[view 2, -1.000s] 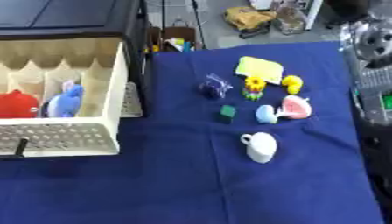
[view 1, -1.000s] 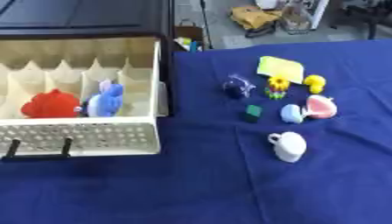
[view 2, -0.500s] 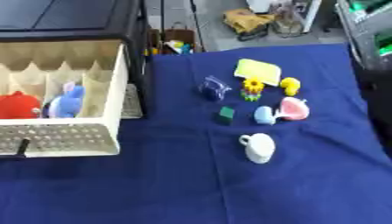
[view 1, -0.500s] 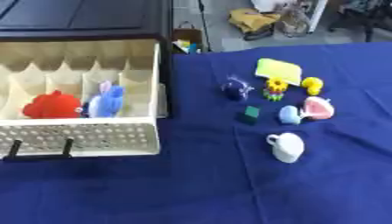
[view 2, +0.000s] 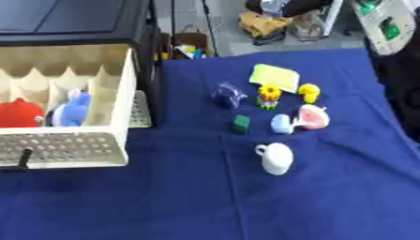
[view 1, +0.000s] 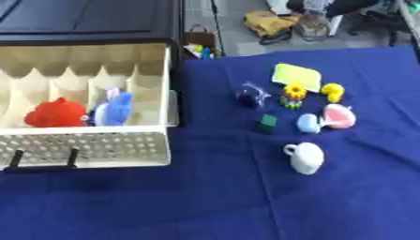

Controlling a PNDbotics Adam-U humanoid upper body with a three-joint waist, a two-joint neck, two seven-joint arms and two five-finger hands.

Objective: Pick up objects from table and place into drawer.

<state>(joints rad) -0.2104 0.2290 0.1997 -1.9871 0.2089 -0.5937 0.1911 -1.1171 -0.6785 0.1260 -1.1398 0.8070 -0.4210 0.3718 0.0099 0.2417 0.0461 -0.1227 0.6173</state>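
Observation:
An open cream drawer (view 1: 90,147) with a perforated front stands at the left. It holds a red toy (view 1: 56,114) and a blue plush (view 1: 115,108). On the blue cloth to its right lie a white mug (view 1: 305,158), a green cube (view 1: 268,122), a light blue piece (view 1: 308,123), a pink piece (view 1: 338,116), a sunflower toy (view 1: 293,93), a yellow duck (view 1: 332,91), a yellow-green pad (view 1: 296,76) and a dark wrapped item (view 1: 250,95). Part of my right arm (view 2: 402,79) shows dark at the right edge of the right eye view. My right hand shows at the upper right corner of that view.
A black cabinet (view 1: 82,18) sits above the drawer, and a black handle (view 1: 41,164) sticks out from the drawer's front. Bags and clutter (view 1: 283,23) lie on the floor past the table's far edge. Bare blue cloth (view 1: 213,206) fills the near half.
My right arm at the right edge of the right eye view has moved toward the upper corner. The objects on the cloth and in the drawer have stayed put.

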